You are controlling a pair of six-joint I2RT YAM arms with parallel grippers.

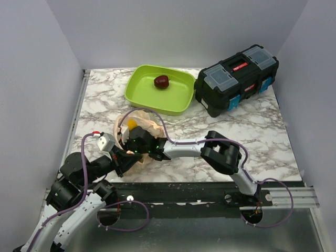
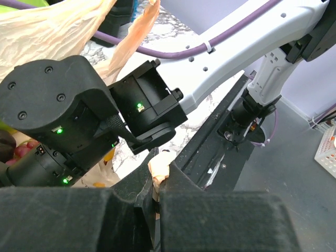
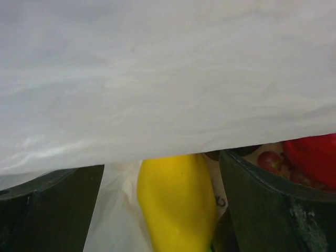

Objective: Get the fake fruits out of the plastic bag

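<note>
The crinkly pale-orange plastic bag point(image 3: 168, 79) sags low over your right gripper point(image 3: 163, 205), leaving you a narrow slot beneath. Between its spread fingers the glossy yellow toy fruit point(image 3: 176, 210) fills most of the gap; a glossy red fruit point(image 3: 315, 157) lies just outside one finger.

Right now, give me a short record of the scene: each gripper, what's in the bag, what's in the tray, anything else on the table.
left gripper: shut on an edge of the plastic bag
right gripper: open, inside the bag, jaws either side of a yellow fruit, not gripping it
also in bag: red fruit, reddish grapes
lime-green tray: one dark red fruit
beside tray: black toolbox
</note>
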